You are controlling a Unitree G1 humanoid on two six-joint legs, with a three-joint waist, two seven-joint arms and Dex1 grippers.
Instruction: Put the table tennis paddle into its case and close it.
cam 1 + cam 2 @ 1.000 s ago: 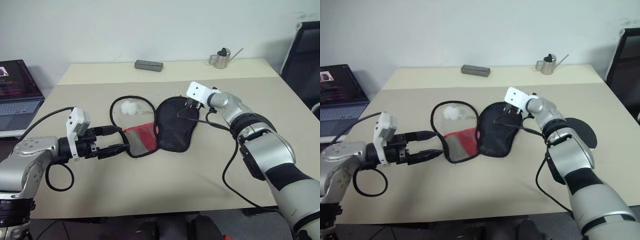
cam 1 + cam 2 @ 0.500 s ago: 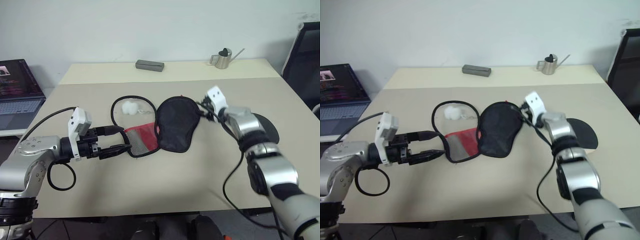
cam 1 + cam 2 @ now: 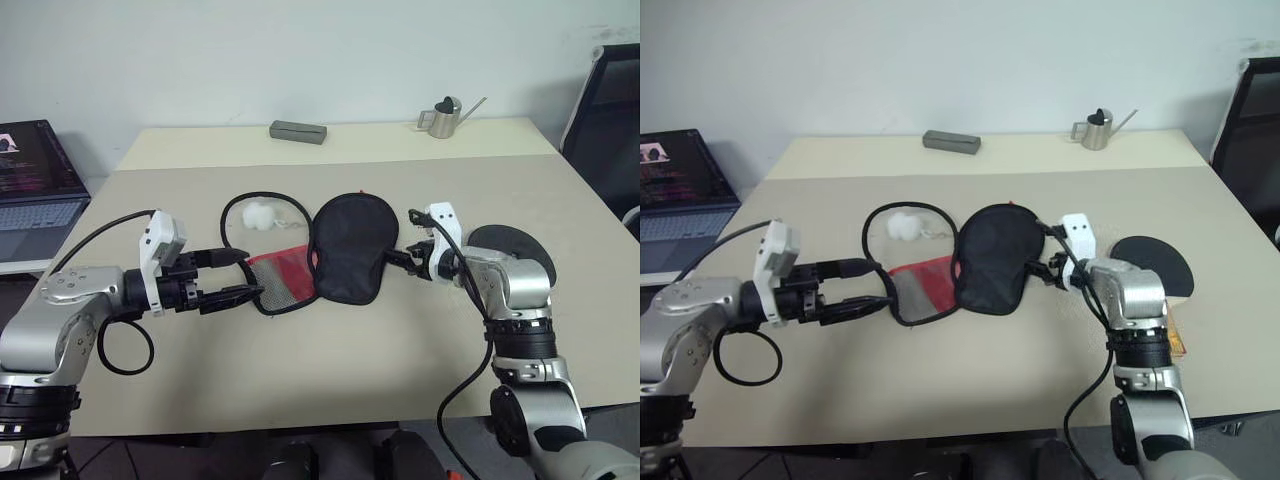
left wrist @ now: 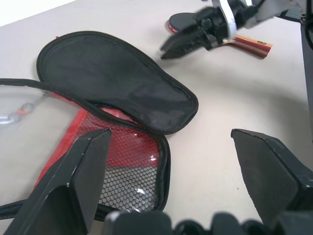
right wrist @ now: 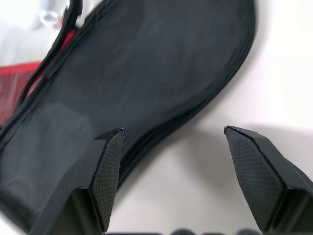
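Observation:
The case [image 3: 348,245] lies unzipped in the middle of the table, its black flap spread flat to the right of the red mesh half [image 3: 282,278]. A white pom-pom [image 3: 258,214] rests inside the zipper loop behind it. My left gripper [image 3: 240,275] stands open at the mesh half's near-left edge, holding nothing. Just off the flap's right edge, my right gripper [image 5: 172,131] is open and empty. The table tennis paddle [image 3: 1152,262] lies flat on the table behind my right forearm, black face up, with its striped handle [image 4: 252,45] partly hidden.
A laptop [image 3: 35,190] sits on a side surface at the far left. A grey box [image 3: 298,131] and a small metal watering can [image 3: 440,115] stand along the table's back edge. A black chair [image 3: 605,100] is at the right.
My right gripper has drawn back and down from the flap's far edge to its right side, rolled over and opened. The left gripper has stayed where it was.

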